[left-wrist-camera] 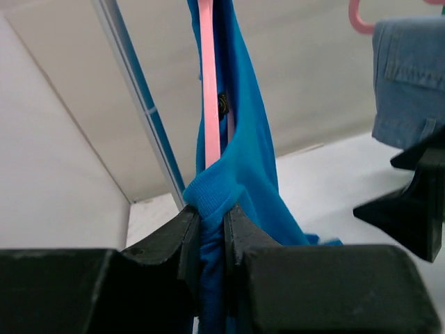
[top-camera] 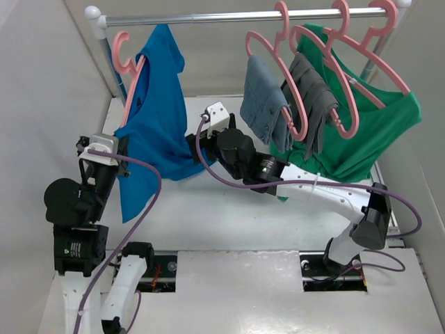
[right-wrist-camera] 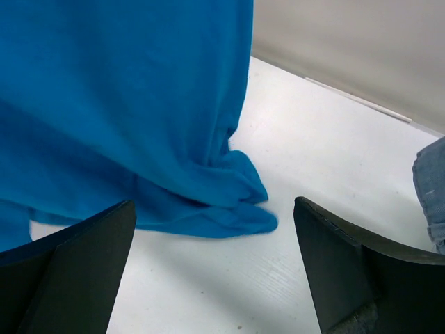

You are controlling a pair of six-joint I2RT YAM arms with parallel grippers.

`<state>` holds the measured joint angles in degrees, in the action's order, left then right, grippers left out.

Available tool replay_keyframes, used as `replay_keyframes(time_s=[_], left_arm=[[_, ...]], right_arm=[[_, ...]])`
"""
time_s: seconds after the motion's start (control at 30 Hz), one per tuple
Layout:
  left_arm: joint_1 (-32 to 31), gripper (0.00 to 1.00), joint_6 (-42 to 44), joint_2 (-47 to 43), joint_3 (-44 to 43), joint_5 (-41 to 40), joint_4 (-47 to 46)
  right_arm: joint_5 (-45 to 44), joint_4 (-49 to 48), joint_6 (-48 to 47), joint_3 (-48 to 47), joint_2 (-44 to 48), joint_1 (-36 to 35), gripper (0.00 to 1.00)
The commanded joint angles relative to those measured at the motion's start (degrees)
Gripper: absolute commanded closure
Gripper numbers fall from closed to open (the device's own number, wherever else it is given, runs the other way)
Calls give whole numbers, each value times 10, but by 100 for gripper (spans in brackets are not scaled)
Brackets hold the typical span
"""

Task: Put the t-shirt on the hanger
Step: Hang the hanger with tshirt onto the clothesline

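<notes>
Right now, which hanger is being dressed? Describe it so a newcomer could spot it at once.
Start at the metal clothes rail across the back. Below its left end is a salmon-pink hanger with a blue t-shirt draped over it. The other pink hangers cluster at the right end, carrying grey garments and a green shirt.

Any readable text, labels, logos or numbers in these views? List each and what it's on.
No text is legible in any view.
Small black tag inside the blue t-shirt, left wrist view: its mark is too blurred to read.
Green mark on the left arm's black motor housing, top view: too small to read.
Right wrist view: no text at all.
</notes>
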<state>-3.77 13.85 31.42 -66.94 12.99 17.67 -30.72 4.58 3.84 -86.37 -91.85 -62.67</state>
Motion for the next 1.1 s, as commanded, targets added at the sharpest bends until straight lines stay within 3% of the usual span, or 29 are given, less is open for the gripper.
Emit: replay_keyframes(time_s=[0.0, 0.47, 0.93, 0.97, 1.0, 1.07], left_arm=[[-2, 100, 5, 21, -58, -18, -91], [-2, 100, 5, 173, -145, -36, -93], [-2, 100, -30, 163, -100, -32, -54], [-2, 87, -30, 147, -93, -25, -60], [-2, 57, -30, 139, -86, -9, -60], [-2, 40, -30, 117, -80, -2, -60]], right_arm=[[-11, -12, -6, 1, 20, 0, 1], [-16, -12, -11, 9, 32, 0, 1], [-22, -12, -11, 43, 61, -5, 1], [-22, -12, -11, 43, 61, -5, 1], [-22, -12, -11, 43, 61, -5, 1], [-22, -12, -11, 49, 67, -5, 1]])
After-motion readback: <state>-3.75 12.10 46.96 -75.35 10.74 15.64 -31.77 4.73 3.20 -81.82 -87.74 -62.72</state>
